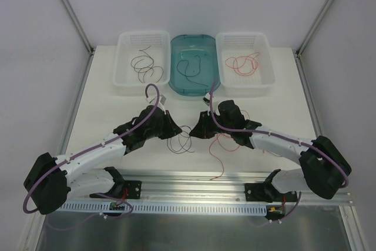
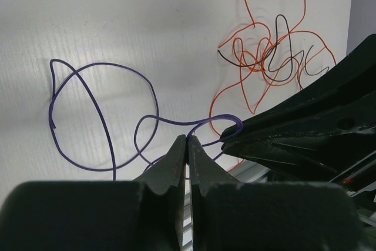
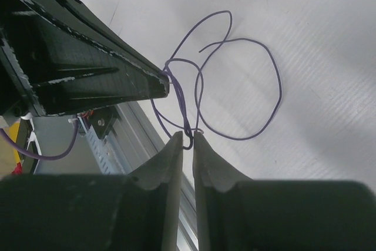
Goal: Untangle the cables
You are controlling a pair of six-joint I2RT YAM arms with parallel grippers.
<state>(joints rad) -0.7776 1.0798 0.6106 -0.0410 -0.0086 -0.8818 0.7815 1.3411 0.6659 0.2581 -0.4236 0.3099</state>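
Observation:
A thin purple cable (image 1: 182,143) lies in loops at the middle of the table between both grippers. My left gripper (image 2: 187,139) is shut, and the purple cable (image 2: 111,64) runs out from its tips. My right gripper (image 3: 188,136) has its jaws a narrow gap apart, with a bend of the purple cable (image 3: 280,89) between the tips. In the top view the left gripper (image 1: 176,129) and the right gripper (image 1: 192,130) nearly touch. A tangle of red-orange cables (image 2: 258,63) with a dark wire (image 2: 271,57) through it lies under the right arm, where red cables (image 1: 226,145) show.
Three bins stand at the back: a white basket (image 1: 144,36) with a dark brown cable (image 1: 145,66), a teal bin (image 1: 194,39) with a black cable (image 1: 191,69), and a white basket (image 1: 244,36) with a red cable (image 1: 244,64). A metal rail (image 1: 194,180) runs along the near edge.

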